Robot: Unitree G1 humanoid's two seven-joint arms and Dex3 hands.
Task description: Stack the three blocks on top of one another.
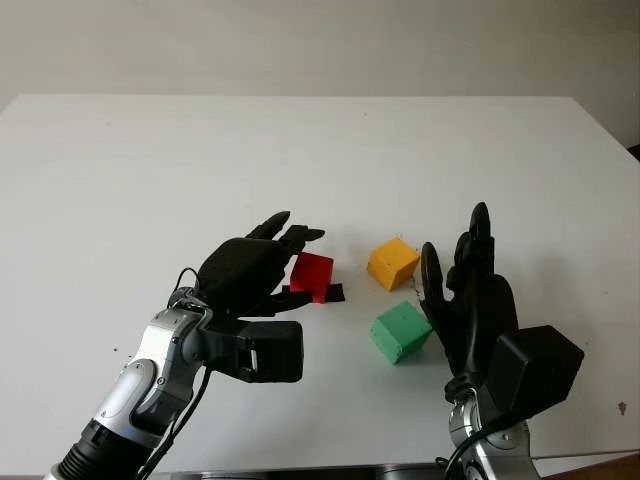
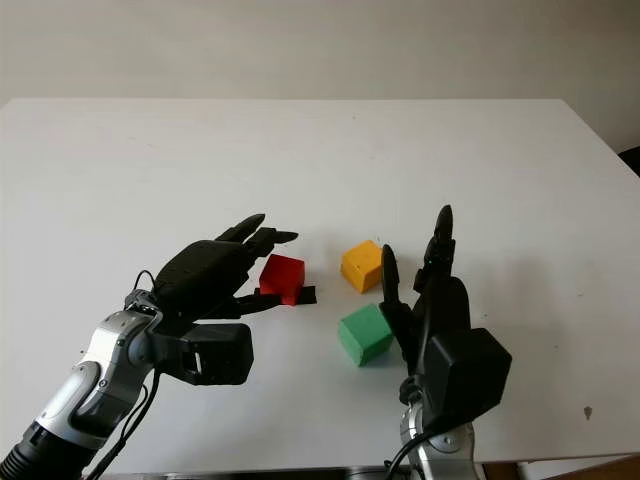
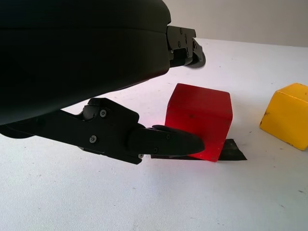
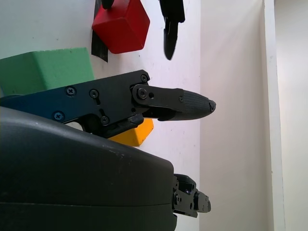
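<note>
A red block (image 1: 312, 276) sits on a black tape mark (image 1: 335, 293) near the table's middle. My left hand (image 1: 303, 264) is open around it, with the upper fingers above and behind it. The thumb (image 3: 166, 140) lies low in front of the block's near face (image 3: 199, 120). To the right stands a yellow block (image 1: 392, 263). A green block (image 1: 401, 333) lies nearer to me, just below the yellow one. My right hand (image 1: 455, 255) is open and upright immediately right of the green block (image 4: 45, 72), holding nothing.
The white table (image 1: 200, 160) stretches wide to the far and left sides. Its front edge runs just below my forearms, and its right edge slants past the right hand. A plain wall stands behind the table.
</note>
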